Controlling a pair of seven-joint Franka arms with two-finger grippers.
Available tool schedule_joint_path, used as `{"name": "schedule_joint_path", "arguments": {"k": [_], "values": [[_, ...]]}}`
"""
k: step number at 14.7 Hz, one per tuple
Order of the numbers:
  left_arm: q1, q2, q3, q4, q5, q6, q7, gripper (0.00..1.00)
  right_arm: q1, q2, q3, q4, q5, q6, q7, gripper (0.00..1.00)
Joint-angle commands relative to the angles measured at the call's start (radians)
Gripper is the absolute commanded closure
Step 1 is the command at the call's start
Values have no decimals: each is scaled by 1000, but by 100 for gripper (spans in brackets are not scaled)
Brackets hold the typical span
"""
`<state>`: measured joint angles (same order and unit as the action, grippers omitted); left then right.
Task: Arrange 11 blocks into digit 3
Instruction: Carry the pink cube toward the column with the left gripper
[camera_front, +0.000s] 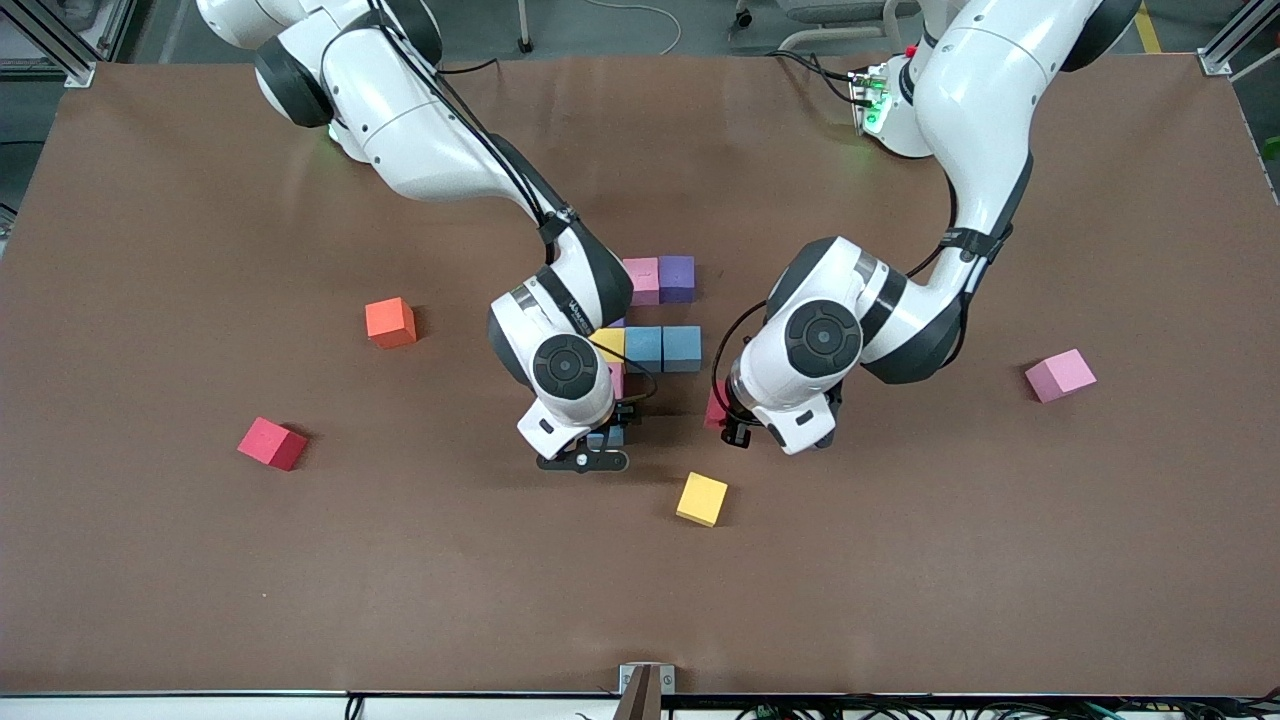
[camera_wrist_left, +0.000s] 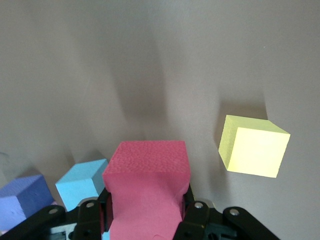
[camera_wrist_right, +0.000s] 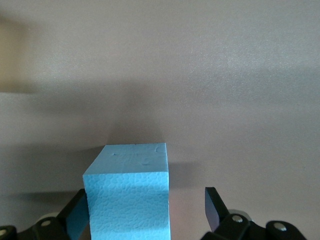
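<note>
We saw pink (camera_front: 641, 280), purple (camera_front: 677, 277), yellow (camera_front: 609, 344) and two blue cubes (camera_front: 663, 348) clustered mid-table, while red (camera_front: 271, 443), yellow (camera_front: 702, 499) and pink cubes (camera_front: 1060, 375) lay scattered

The left claw (camera_wrist_left: 145, 212) is clamped on a red cube (camera_wrist_left: 147, 185), its black fingers (camera_wrist_left: 197, 212) pressed against the cube's sides. On the worktop (camera_wrist_left: 160, 60) a yellow cube (camera_wrist_left: 254, 146) lies apart from it, and a light blue cube (camera_wrist_left: 80, 182) sits beside a purple cube (camera_wrist_left: 22, 200).
</note>
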<state>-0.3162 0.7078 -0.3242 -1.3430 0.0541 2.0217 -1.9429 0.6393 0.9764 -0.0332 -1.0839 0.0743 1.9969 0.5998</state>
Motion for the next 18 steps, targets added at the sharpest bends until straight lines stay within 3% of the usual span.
{"name": "schedule_joint_path", "arguments": {"k": [1, 11, 18], "values": [[-18, 4, 16, -7, 0, 28, -34, 65, -9, -25, 7, -25, -4, -6, -14, 0], [-52, 24, 28, -4, 44, 29, -102, 65, -10, -91, 10, -24, 45, -38, 20, 0], [-84, 99, 45, 14, 46, 170, -225, 65, -153, -211, 6, -40, 30, -219, -165, 0]]}}
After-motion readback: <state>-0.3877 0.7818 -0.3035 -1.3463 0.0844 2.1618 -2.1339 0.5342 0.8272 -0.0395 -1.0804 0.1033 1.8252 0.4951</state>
